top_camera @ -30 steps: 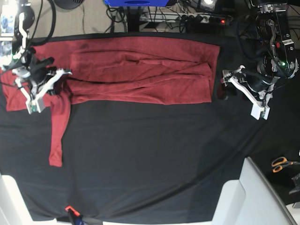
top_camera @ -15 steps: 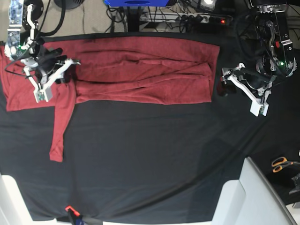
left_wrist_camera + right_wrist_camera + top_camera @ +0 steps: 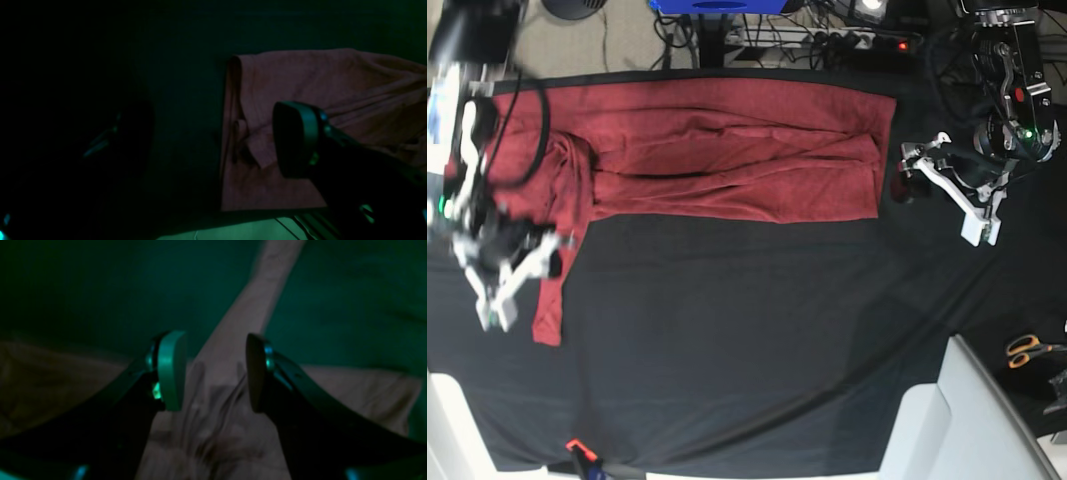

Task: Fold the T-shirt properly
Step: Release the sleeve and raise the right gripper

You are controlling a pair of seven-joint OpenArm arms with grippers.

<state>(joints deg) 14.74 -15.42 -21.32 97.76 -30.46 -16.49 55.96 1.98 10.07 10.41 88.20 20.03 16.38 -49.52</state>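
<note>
Brick-red long-sleeved knit T-shirt (image 3: 727,150) is laid flat along black tablecloth's (image 3: 747,350) far edge. Right gripper (image 3: 213,371) is spread over the sleeve, empty. Left gripper (image 3: 932,190) is spread wide beside the hem.

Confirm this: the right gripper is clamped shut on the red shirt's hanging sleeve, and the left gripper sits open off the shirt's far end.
Not quite. The right wrist view shows the right gripper open above the T-shirt sleeve, not clamped. The left gripper sits open, as stated.
</note>
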